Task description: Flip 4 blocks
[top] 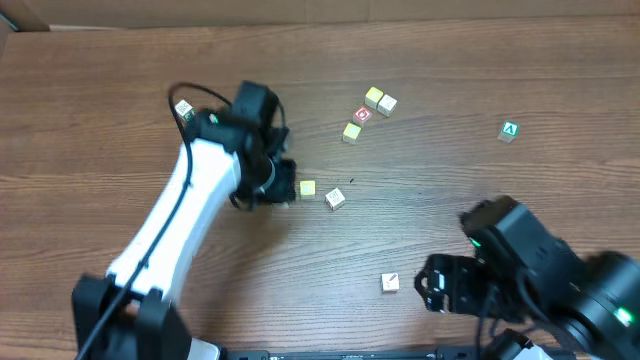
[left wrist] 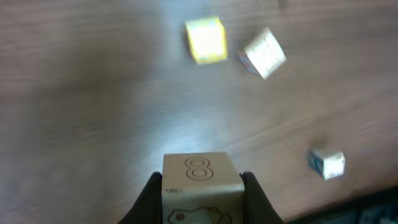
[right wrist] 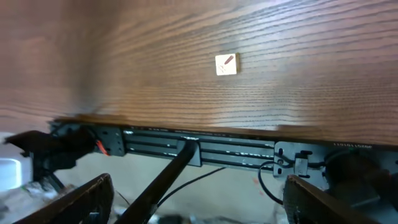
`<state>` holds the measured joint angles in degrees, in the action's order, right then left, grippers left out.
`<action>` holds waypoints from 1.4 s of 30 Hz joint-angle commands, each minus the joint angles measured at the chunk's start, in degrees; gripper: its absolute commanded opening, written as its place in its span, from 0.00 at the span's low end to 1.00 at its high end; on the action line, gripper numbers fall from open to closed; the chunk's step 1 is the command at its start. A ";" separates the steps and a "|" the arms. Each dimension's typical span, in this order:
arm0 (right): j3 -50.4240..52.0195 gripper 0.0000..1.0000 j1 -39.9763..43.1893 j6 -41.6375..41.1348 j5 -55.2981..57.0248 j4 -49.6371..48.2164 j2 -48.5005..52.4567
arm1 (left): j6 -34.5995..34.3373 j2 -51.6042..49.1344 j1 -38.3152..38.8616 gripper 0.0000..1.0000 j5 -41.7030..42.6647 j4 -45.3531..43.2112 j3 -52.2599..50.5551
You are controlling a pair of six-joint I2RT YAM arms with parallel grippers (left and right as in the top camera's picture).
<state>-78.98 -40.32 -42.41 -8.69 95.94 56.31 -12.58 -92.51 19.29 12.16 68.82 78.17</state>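
The left gripper (left wrist: 200, 199) pinches a pale block (left wrist: 199, 177) stamped with an 8, seemingly mid-flip, near the yellow block (left wrist: 206, 40). Next it likely needs turning and setting down. The right gripper (right wrist: 199, 196) hangs spread wide near the red-marked block (right wrist: 226, 64).

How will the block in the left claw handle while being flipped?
Likely rigid: the block looks like wood with crisp edges. Probably light, fitting inside the left claw. Flat faces should rest stably, not roll; smooth sides might slip.
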 commanded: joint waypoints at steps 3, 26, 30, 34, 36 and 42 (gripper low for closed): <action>-1.62 0.88 -0.17 -4.09 0.81 1.11 -4.94 | -15.41 8.57 11.08 0.04 1.18 -8.87 -14.71; -1.62 0.88 -0.17 -3.61 -0.59 1.11 -6.19 | -54.14 0.48 33.55 0.04 -3.72 -32.22 -28.30; -1.62 0.88 -0.17 -3.39 -0.59 1.11 -6.19 | -52.11 -2.05 34.12 0.04 -3.37 -35.23 -28.33; -1.62 0.88 -0.17 -2.99 -0.59 1.11 -6.19 | -52.06 -5.16 36.09 0.04 -3.61 -35.71 -28.33; -1.62 0.88 -0.17 -2.99 -0.57 1.11 -6.19 | -51.65 -5.64 36.68 0.04 -3.54 -36.70 -28.30; -1.62 0.88 -0.17 -2.99 -0.59 1.11 -6.19 | -50.01 -5.64 36.79 0.04 -2.89 -37.70 -28.30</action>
<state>-79.20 -40.32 -45.76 -9.21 97.21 50.41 -63.92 -95.81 55.59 9.58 31.00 50.39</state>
